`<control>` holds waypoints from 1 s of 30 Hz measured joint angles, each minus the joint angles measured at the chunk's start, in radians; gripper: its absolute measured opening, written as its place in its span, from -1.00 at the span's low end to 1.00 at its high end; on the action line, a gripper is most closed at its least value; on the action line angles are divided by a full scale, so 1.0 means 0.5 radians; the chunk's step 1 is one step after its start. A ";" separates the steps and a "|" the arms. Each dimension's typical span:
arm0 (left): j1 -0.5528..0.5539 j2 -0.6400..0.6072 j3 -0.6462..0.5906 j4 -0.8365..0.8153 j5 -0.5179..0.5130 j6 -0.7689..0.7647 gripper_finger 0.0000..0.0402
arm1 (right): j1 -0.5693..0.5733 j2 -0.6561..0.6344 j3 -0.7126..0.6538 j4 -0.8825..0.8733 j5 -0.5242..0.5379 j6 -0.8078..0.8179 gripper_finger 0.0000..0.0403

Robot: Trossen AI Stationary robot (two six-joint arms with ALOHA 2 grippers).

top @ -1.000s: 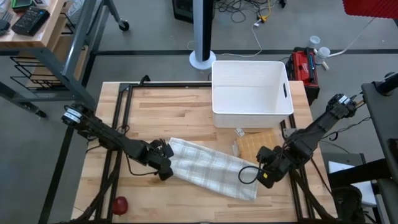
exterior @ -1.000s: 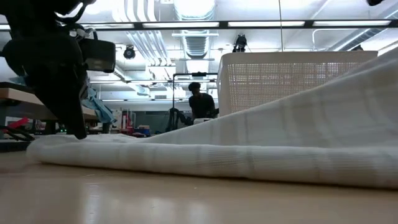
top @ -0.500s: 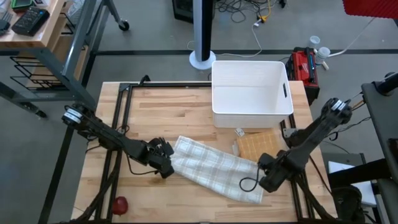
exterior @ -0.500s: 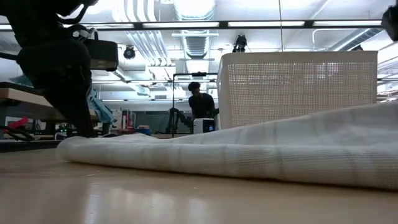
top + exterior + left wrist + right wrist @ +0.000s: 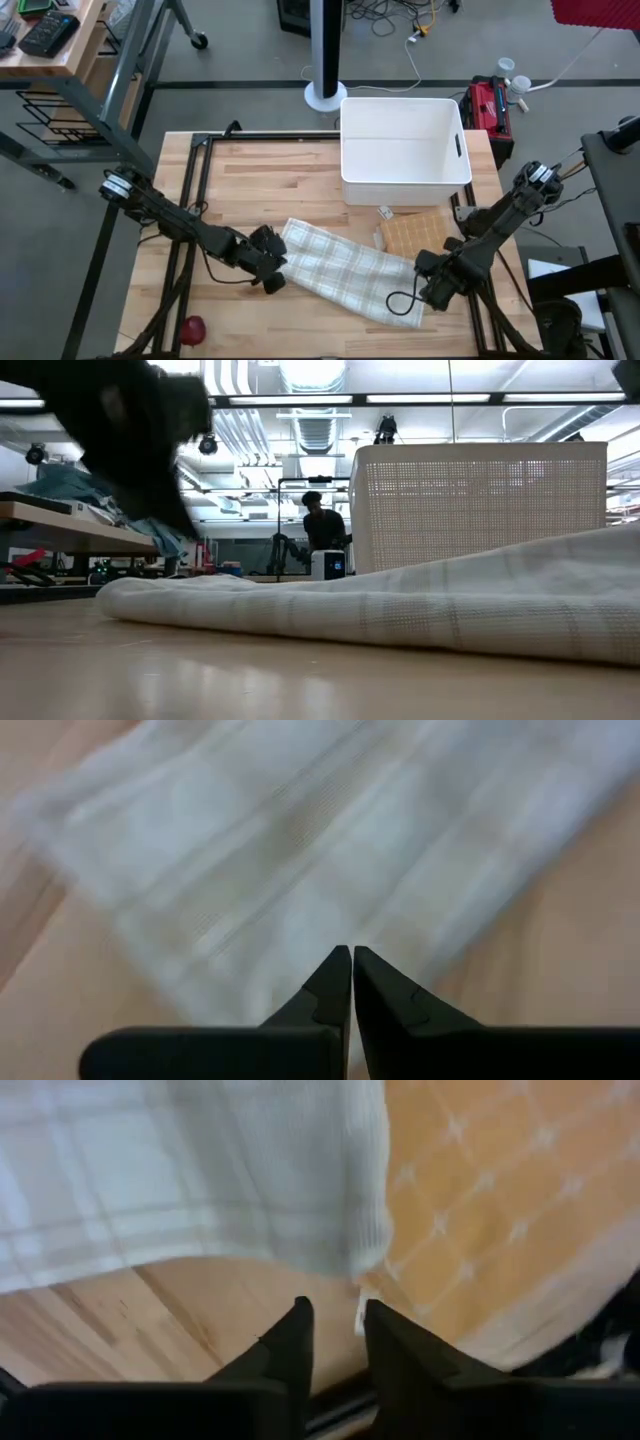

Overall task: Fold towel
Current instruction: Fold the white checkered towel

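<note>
We see one white plaid woven towel (image 5: pixel 345 271) lying folded long on the wooden table (image 5: pixel 280 180); left gripper (image 5: pixel 272 262) closed, empty; right gripper (image 5: pixel 333 1320) slightly parted, holding nothing.

Your left arm reaches in low from the desk's left edge, stretched toward the middle, its left tool (image 5: pixel 272 270) near the front with both fingers (image 5: pixel 335 982) pressed together and nothing between them. Your right arm comes in from the right side, elbow bent, wrist angled down toward the front; its right tool (image 5: pixel 332 1330) shows a narrow gap between the fingers, holding nothing.
</note>
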 joint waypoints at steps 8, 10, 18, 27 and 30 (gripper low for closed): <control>-0.007 0.001 0.019 0.730 -0.010 0.407 -0.99 | 0.096 -0.011 0.064 0.098 0.510 -0.273 -0.29; -0.007 0.002 0.065 0.720 -0.059 0.410 -1.00 | 0.116 -0.011 0.063 0.145 0.543 -0.194 -0.24; 0.003 0.090 0.265 0.758 -0.209 0.640 -1.00 | 0.212 -0.015 0.056 0.371 0.538 0.402 -0.11; 0.058 0.505 0.606 0.732 -0.204 1.255 -0.97 | 0.383 -0.045 -0.026 0.681 0.542 1.307 0.01; 0.091 0.634 0.679 0.595 -0.210 1.368 -0.99 | 0.440 -0.033 -0.059 0.735 0.558 1.594 0.04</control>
